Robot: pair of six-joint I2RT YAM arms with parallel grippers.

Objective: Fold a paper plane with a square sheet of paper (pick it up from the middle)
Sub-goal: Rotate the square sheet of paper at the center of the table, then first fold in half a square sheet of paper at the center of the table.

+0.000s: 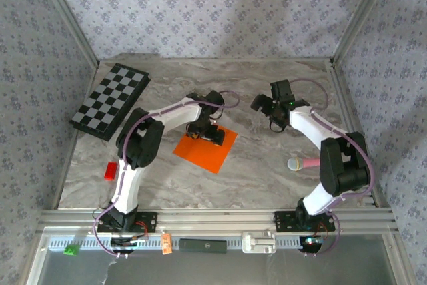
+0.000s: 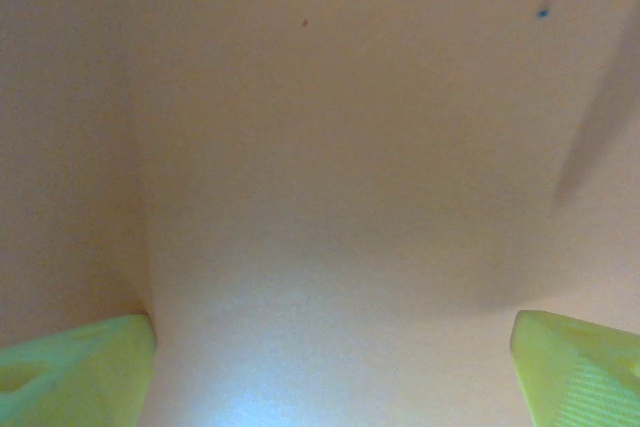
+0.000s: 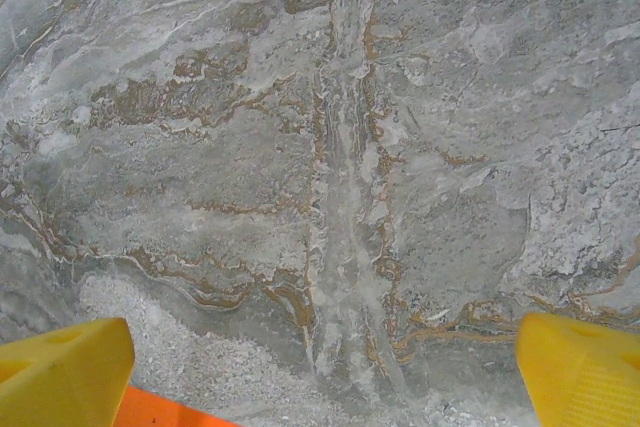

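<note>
One square sheet of paper [image 1: 205, 146], bright orange, thin and matte, lies flat on the marble table [image 1: 267, 178], turned so that its corners point like a diamond. I see no crease in it, so by my reading the folding has not begun and the step in hand is the first pick-up.

The left gripper [image 1: 205, 131] hangs directly over the sheet's far half. In its wrist view the smooth orange surface sits very close beneath the lens. Its lime-green fingertips [image 2: 75, 372] are spread wide at the lower corners, with nothing clasped between them.

The next move, as I judge it, calls for bringing those fingers onto the sheet's middle and pinching up a small ridge of paper. A sheet this thin and flat gives little to grab, and on slick stone it may slide rather than buckle.

The right gripper [image 1: 270, 108] waits to the sheet's far right, apart from it. Its yellow wedge-shaped fingertips [image 3: 60, 372] are parted over bare grey-and-brown veined stone, holding nothing. A sliver of the orange sheet shows at the bottom edge of its wrist view.

To the sheet's far left, well apart, lies a glossy black-and-white checkerboard [image 1: 110, 101]. To its near left sits a tiny red block [image 1: 111, 169], and to its near right a small pink-and-white rod-shaped object [image 1: 301, 163].
</note>
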